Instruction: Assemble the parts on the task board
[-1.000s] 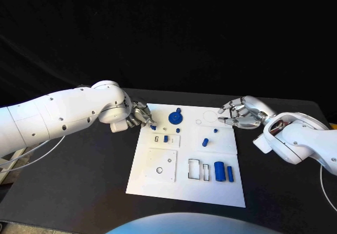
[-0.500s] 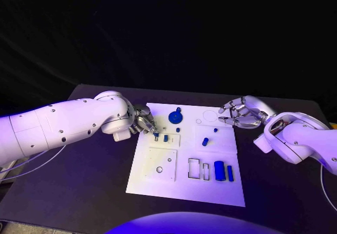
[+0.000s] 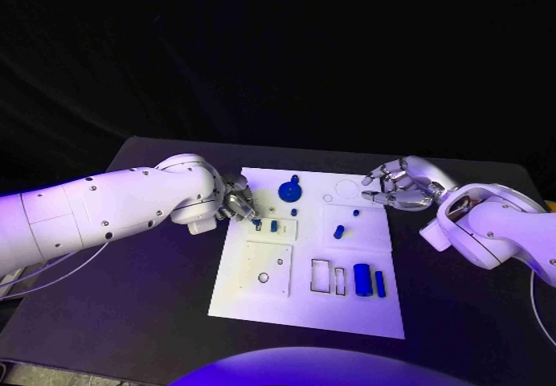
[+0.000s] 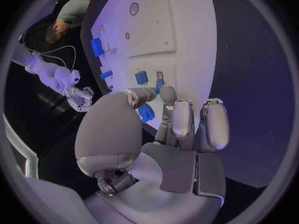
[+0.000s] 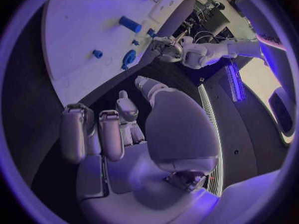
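Left hand (image 3: 235,205) sits at the far-left edge of the white task board (image 3: 304,310), fingers curled down together toward a small blue part (image 3: 256,221) at their tips; from the left wrist view the fingertips (image 4: 168,93) reach just beside a blue piece (image 4: 146,113) under the thumb, but I cannot tell whether anything is actually pinched. Right hand (image 3: 398,186) hovers over the black bench (image 3: 128,314) just off the board's far-right corner, fingers curled inward with nothing seen between them; the right wrist view shows its palm and bent fingers (image 5: 112,132) above bare dark surface, apart from the board. On the board, a round blue disc part (image 3: 288,191) lies near the far edge, with a tiny blue piece (image 3: 294,213) just below it. A short blue peg (image 3: 273,227) stands in a small rectangular recess near the left hand. Another blue cylinder (image 3: 338,233) lies tilted near the board's middle, and a small blue dot (image 3: 356,213) sits beyond it. Toward the near-right side, a wide blue block (image 3: 361,279) and a narrow blue bar (image 3: 379,284) lie side by side, just beside two outlined rectangular slots (image 3: 328,278). A square raised plate (image 3: 267,272) with a round hole occupies the near-left part of the board.
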`<state>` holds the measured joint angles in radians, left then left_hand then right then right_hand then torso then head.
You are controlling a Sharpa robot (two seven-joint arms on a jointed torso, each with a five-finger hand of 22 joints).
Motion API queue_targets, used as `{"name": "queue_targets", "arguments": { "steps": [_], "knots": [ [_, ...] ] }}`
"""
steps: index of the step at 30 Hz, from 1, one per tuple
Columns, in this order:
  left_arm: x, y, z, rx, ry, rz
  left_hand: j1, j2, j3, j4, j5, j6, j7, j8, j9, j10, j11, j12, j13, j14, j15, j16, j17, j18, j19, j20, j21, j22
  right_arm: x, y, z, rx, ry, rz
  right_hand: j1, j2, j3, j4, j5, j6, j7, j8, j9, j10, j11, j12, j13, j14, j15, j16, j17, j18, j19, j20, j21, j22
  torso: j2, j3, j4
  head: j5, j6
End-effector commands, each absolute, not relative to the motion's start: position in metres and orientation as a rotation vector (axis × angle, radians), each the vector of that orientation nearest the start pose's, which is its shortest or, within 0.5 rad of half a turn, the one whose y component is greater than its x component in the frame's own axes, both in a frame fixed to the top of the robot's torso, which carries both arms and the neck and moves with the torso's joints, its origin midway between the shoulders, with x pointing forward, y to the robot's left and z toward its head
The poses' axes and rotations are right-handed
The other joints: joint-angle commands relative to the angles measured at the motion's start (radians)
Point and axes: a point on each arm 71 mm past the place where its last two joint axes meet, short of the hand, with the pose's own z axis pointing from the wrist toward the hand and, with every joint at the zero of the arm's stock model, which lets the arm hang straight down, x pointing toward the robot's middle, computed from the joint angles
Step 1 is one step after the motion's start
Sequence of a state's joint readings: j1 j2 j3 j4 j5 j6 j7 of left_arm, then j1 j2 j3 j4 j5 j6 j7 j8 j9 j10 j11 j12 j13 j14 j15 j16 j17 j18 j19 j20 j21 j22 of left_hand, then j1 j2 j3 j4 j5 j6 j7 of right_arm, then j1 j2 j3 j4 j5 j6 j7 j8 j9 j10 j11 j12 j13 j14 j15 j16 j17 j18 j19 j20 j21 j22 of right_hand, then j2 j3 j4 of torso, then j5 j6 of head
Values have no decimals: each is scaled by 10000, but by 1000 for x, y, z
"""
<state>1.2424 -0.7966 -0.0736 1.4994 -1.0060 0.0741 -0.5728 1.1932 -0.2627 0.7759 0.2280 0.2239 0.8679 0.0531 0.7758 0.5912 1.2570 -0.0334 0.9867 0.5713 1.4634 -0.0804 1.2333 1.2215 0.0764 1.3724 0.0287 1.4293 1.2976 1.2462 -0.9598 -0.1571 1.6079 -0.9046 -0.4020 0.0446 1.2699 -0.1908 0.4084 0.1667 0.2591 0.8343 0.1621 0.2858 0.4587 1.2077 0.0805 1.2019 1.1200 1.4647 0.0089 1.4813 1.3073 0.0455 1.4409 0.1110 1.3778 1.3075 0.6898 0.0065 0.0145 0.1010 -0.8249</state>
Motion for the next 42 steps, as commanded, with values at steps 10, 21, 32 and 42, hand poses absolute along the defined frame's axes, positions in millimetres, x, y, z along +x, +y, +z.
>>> {"name": "queue_targets", "arguments": {
  "steps": [10, 21, 32, 42],
  "knots": [
    [479, 200, -222, -2050, 23475, -3575, -166, 1, 1663, -1524, 72, 158, -126, 107, 1202, 43, -13, -95, -89, 142, -86, 14, 9, -107, 21, 4, 25, -26, 461, -237, -197, 3173, 17379, 9176, -49, 36, 7, 74, -9, -55, 20, 44, 10, -42, -15, -44, -11, 573, -42, -66, 644, 81, -39, 7, -63, 1226, -10, 0, 2, 15, -38],
    [477, 198, -223, -1741, 23673, -3604, -268, -48, 1863, -1605, 143, 178, -150, 225, 1306, 38, -36, -174, -213, 142, -109, 11, 10, -105, 9, -19, 27, -25, 461, -237, -197, 3180, 17388, 9165, -46, 36, -4, 92, 15, -56, 17, 65, 15, -49, -18, -52, -26, 577, -46, -66, 654, 78, -26, 1, -58, 1235, -4, -1, -1, 11, -53],
    [475, 196, -224, -1520, 23789, -3653, -307, -84, 1963, -1653, 149, 176, -158, 276, 1360, 48, -45, -186, -233, 141, -118, 7, 7, -106, 10, -30, 33, -15, 461, -237, -197, 3178, 17393, 9166, -46, 36, -4, 92, 15, -56, 17, 65, 15, -49, -18, -52, -26, 577, -46, -66, 654, 78, -26, 1, -58, 1235, -2, -5, 0, 7, -74],
    [476, 197, -224, -1419, 23779, -3556, -317, -100, 2000, -1677, 146, 175, -162, 293, 1380, 47, -49, -205, -268, 142, -121, 6, 7, -105, 6, -33, 33, -15, 461, -237, -197, 3182, 17389, 9161, -46, 36, -4, 92, 15, -56, 17, 65, 15, -49, -18, -52, -26, 577, -46, -66, 654, 78, -26, 1, -58, 1235, -8, -7, 0, 9, -71]
  ]
}}
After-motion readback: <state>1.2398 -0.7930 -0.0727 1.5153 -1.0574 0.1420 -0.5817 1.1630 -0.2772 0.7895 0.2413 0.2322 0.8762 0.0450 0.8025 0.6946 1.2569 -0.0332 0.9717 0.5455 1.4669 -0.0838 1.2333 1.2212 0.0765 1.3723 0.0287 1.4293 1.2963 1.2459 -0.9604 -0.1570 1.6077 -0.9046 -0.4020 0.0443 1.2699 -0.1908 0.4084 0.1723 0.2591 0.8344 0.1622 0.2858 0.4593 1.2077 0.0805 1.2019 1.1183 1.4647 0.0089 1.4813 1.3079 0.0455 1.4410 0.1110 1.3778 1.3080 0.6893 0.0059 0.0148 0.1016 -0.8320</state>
